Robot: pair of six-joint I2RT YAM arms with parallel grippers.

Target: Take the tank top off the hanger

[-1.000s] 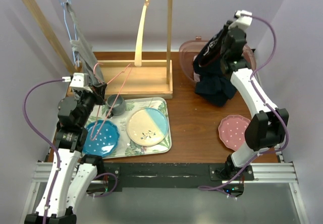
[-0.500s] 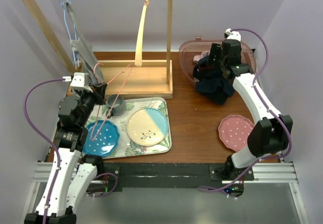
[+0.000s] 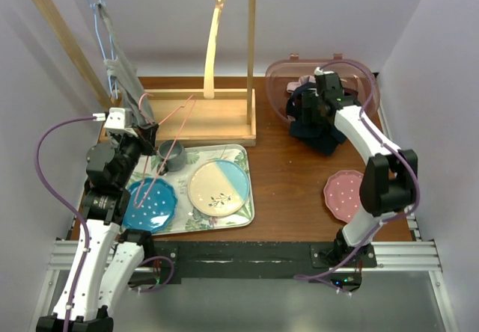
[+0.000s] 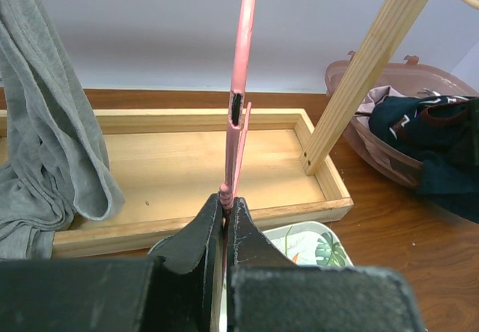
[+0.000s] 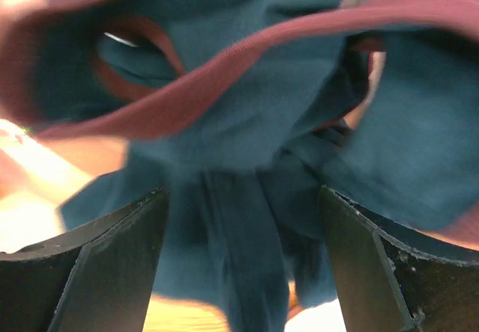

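From above, my left jaws sit beside the tray (image 3: 249,197), clamped on the neck of the pink hanger (image 3: 182,123). It leans bare toward the wooden rack (image 3: 217,119), and I judge that grip is there to steady it. The tank top (image 3: 318,134) lies heaped over the rim of the pink basket (image 3: 277,85) at the right rear of the worktop. It is off the hanger, with my right jaws just above it. The left wrist view shows both fingers pinched tight on the hanger's thin neck. The right wrist view shows my fingers spread wide with nothing gripped, and blurred blue cloth with maroon trim close in front.
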